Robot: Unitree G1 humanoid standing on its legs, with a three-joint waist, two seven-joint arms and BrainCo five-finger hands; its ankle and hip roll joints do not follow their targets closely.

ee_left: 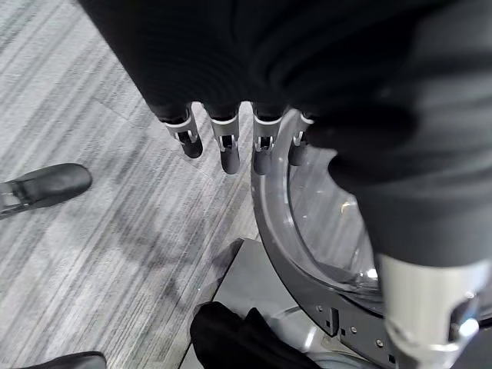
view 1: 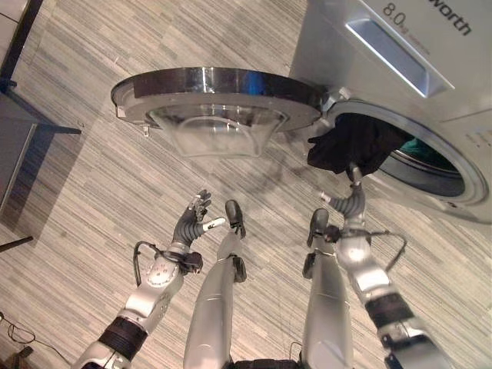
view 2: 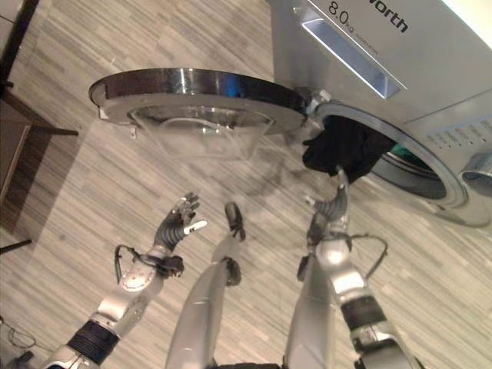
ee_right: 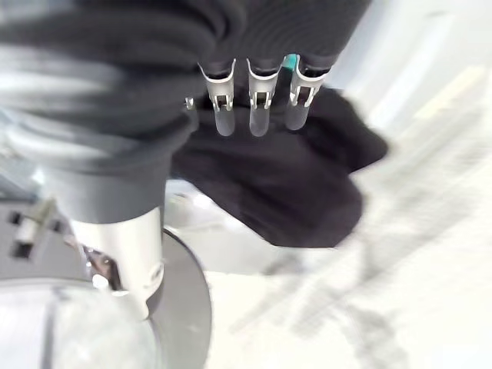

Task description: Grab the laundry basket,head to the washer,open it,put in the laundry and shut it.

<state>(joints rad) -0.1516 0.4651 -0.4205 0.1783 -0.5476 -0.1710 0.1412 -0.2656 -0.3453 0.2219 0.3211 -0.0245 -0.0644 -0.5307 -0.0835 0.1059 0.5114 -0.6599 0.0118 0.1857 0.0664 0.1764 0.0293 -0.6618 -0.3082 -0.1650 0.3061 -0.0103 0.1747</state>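
The right hand (view 1: pixel 355 201) reaches up to the black garment (view 1: pixel 350 146) hanging out of the washer (view 1: pixel 400 46) mouth; in the right wrist view its fingers (ee_right: pixel 261 108) run straight toward the cloth, slightly spread, the thumb off to the side, and none is seen curled round the fabric. Whether the tips touch the cloth cannot be told. The garment drapes over the near lip of the drum opening (view 1: pixel 430 165), part inside and part out, with a patch of teal cloth (view 1: pixel 419 147) showing deeper in the drum. The left hand (view 1: pixel 192 219) hovers above the floor (view 1: pixel 92 184), well apart from the washer, fingers relaxed and apart, holding nothing; its wrist view looks past them to the door's rim. The round door (view 1: pixel 215 96) stands swung wide open, hinged at the washer's front, its clear bowl (view 1: pixel 214 132) bulging down. A dark table leg (view 1: pixel 15 46) crosses the floor's far left corner.
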